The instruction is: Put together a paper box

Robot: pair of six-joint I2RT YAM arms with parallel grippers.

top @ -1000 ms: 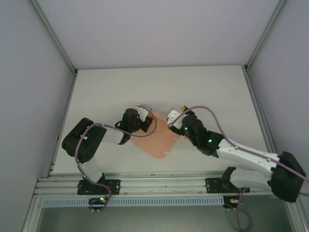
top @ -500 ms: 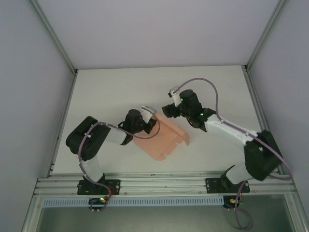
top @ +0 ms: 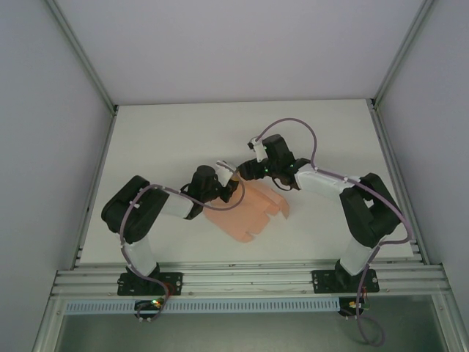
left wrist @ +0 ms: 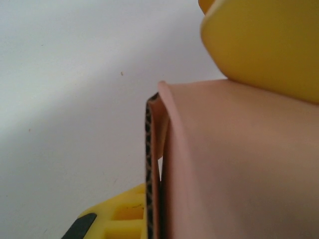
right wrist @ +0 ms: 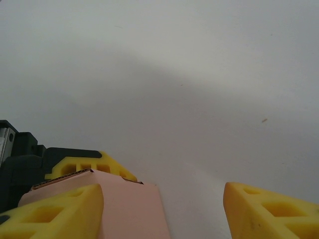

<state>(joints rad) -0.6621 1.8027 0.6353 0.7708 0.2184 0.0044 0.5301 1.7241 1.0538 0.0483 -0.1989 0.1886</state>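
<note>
White bench (top: 183,132) holds the salmon-pink card paper box (top: 245,209), folding barely begun: left claw (top: 229,174) clamped on its far edge, right claw (top: 244,171) apart, probably gripping next.

Surface: table (top: 183,132), white, matte and plain.
Borders: metal rails (top: 94,191) along the left, right and near sides.
Lying on it: paper box (top: 245,213), a salmon-pink die-cut card sheet, not yet a box.
Sheet position: mid-width, in the near half, well apart from every rail.
Sheet outline: notched flaps on its right and near edges.
Sheet contact: mostly flat; whether the far edge touches is unclear.
</note>
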